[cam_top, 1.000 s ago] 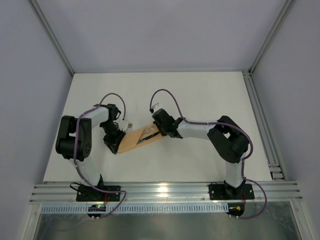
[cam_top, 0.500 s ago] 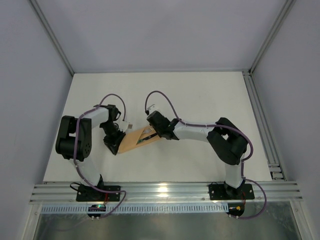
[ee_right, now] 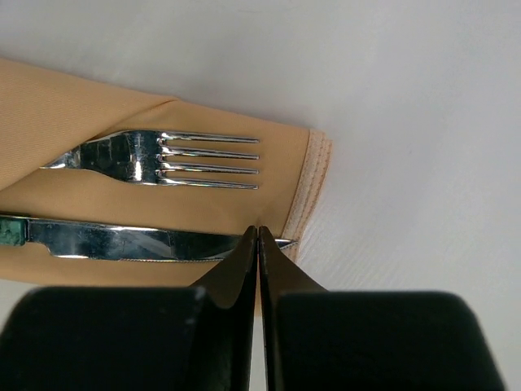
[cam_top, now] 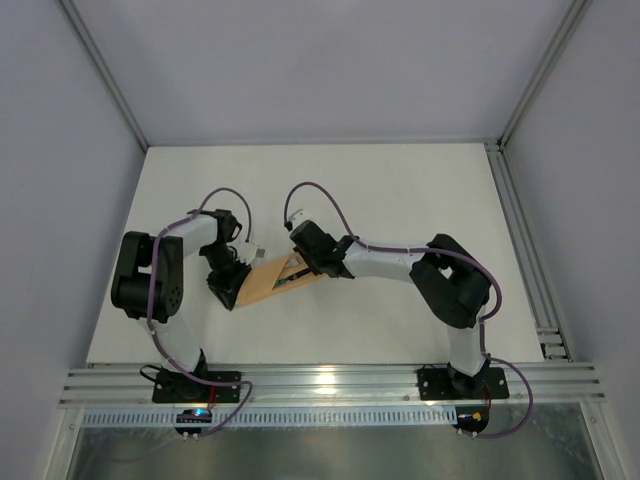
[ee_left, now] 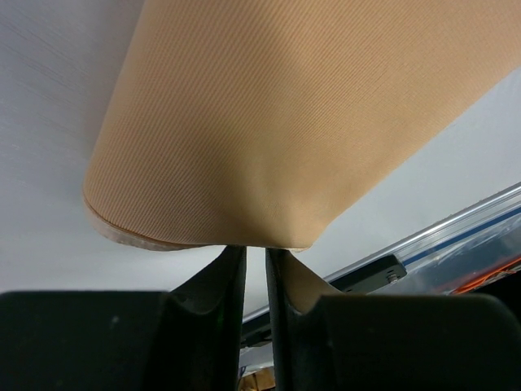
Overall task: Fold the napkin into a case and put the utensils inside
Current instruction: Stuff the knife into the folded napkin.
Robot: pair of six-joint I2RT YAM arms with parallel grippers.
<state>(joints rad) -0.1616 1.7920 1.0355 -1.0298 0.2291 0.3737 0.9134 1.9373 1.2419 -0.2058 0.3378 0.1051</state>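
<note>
The right pincer is clenched empty, its tips set at the knife blade. The fork lies just beyond, both tucked in the case. The left pincer is closed on the case's far end. The case is judged thin, soft and slippery, best pinched at a folded edge. Since a second ago, the right pincer has been shifted toward the left one.

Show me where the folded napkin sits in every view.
Top external: folded napkin centre-left on the white table.
Left wrist: fills the upper frame, edge in the left claw.
Right wrist: left side, under the fork and knife.
Shared landmark: that white table.
</note>
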